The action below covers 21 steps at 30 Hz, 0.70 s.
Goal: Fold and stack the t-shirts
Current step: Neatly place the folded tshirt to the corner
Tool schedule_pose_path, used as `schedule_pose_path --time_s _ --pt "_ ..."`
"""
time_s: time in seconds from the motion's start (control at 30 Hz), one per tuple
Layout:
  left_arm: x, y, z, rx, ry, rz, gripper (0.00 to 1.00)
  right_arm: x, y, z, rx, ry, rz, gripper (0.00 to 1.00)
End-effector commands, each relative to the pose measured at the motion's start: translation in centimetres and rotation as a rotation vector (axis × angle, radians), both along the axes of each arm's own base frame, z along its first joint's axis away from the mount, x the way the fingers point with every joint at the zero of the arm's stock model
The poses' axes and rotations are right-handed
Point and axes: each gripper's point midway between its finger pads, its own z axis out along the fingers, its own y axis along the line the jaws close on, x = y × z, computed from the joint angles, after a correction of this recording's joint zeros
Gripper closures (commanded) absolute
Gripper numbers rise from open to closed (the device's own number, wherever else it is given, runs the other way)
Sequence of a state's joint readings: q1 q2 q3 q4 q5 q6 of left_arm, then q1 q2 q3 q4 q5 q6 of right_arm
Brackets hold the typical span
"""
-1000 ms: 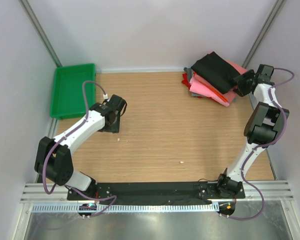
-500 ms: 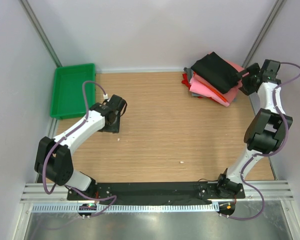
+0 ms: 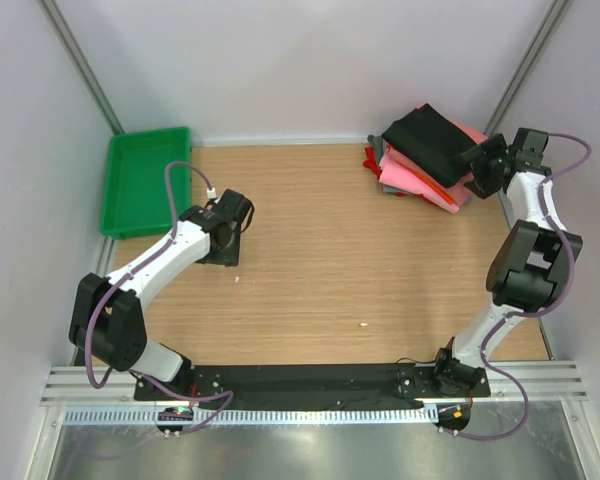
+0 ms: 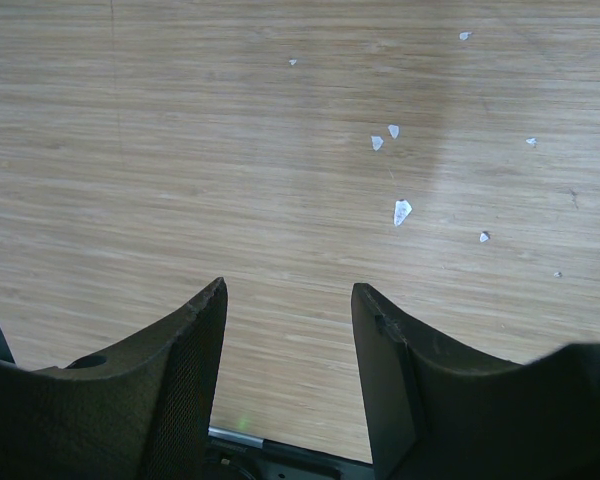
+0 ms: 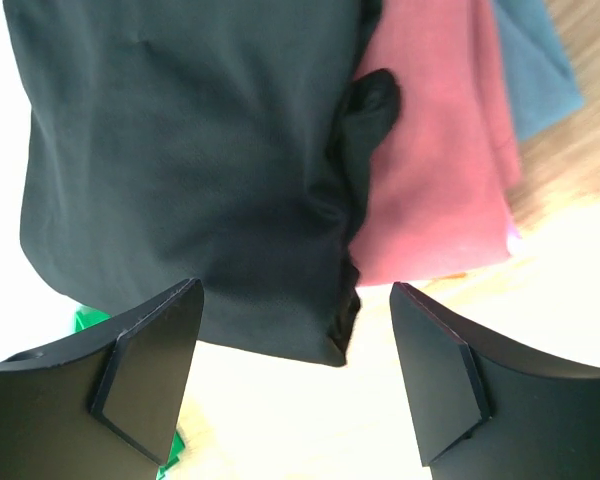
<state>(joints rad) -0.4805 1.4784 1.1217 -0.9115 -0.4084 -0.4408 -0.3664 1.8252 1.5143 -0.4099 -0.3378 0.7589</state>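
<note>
A pile of folded t-shirts sits at the back right of the table. A black t-shirt (image 3: 432,140) lies on top of salmon-pink (image 3: 420,180), red (image 3: 372,157) and grey ones. In the right wrist view the black shirt (image 5: 180,150) fills the upper left, with a pink shirt (image 5: 440,170) beside it and grey-blue cloth (image 5: 540,70) at the top right. My right gripper (image 3: 477,168) is open and empty at the pile's right edge, also seen in its wrist view (image 5: 295,330). My left gripper (image 3: 220,255) is open and empty over bare wood (image 4: 288,300).
A green plastic tray (image 3: 146,180) stands at the back left, close to the left arm. White walls close in the table on three sides. Small white scraps (image 4: 401,211) lie on the wood, one also near the front middle (image 3: 364,324).
The right gripper drew back from the pile toward the right wall, then came back to the pile's right edge. The left arm has not moved.
</note>
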Motion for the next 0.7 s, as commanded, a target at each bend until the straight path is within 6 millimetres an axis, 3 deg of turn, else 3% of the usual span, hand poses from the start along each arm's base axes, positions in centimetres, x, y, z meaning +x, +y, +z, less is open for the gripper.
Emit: schedule_pose_path --time_s 0.0,0.13,0.23,0.27,0.4,0.47,0.53,0.67 --pt "0.3 -0.1 0.7 0.002 -0.021 0.009 0.46 1.8 0.6 1.7 -0.010 -0.091 0.024 0.19" --pt "0.4 -0.1 0.7 0.005 -0.022 0.010 0.46 2.5 0.8 1.6 -0.002 -0.102 0.029 0.20" --pt "0.4 0.0 0.7 0.007 -0.022 0.011 0.46 3.0 1.0 1.4 0.010 -0.106 0.038 0.29" --pt "0.4 0.0 0.6 0.008 -0.019 0.011 0.46 3.1 1.0 1.3 0.012 -0.109 0.041 0.42" --pt "0.4 0.0 0.5 0.009 -0.016 0.011 0.46 3.6 1.0 1.8 0.006 -0.121 0.052 0.75" --pt "0.4 0.0 0.5 0.010 -0.015 0.011 0.46 4.1 0.7 2.9 -0.020 -0.137 0.057 0.85" --pt "0.4 0.0 0.5 0.010 -0.015 0.011 0.46 4.1 0.3 3.4 -0.047 -0.123 0.053 0.90" --pt "0.4 0.0 0.4 0.010 -0.013 0.010 0.46 4.7 -0.8 6.8 -0.116 -0.149 0.037 0.95"
